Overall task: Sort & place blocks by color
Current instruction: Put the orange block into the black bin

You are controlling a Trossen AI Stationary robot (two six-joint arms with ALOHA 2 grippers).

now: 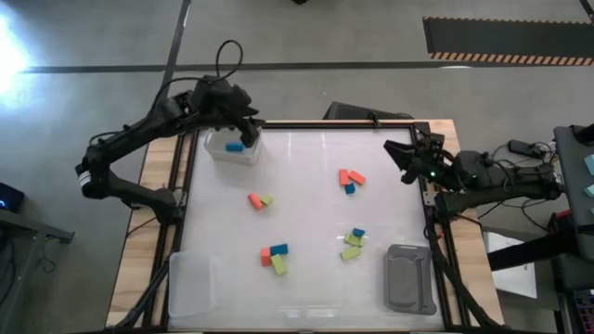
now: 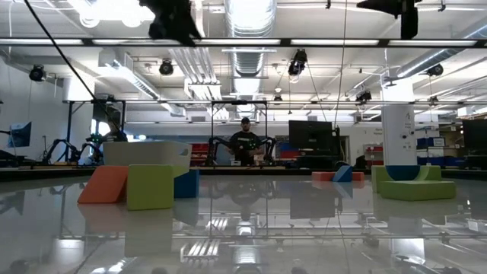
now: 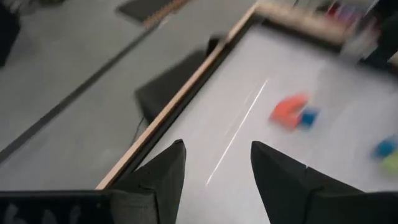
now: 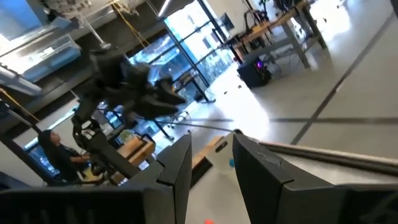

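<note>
On the glossy white counter [image 1: 306,204] lie small rectangular blocks in blue, orange-red and yellow-green, gathered in four loose clusters: an orange-red and blue group [image 1: 350,179] towards the right arm, an orange-red and green pair [image 1: 259,199] near the middle, a mixed trio [image 1: 275,256] nearer the front edge, and a blue and green group [image 1: 354,244] beside the grey tray [image 1: 410,276]. One blue block [image 1: 234,147] already sits in the clear tray [image 1: 233,148] at the far left corner.

The left gripper [image 3: 214,163] hangs over that clear tray, its fingers parted and empty. The right gripper [image 4: 211,152] waits at the counter's right edge, fingers narrowly apart, holding nothing.

These blocks look light and rigid with flat faces, so they should pinch easily across two opposite sides. On this slick surface a nudged block would probably skate, and touching neighbours may need separating first.
</note>
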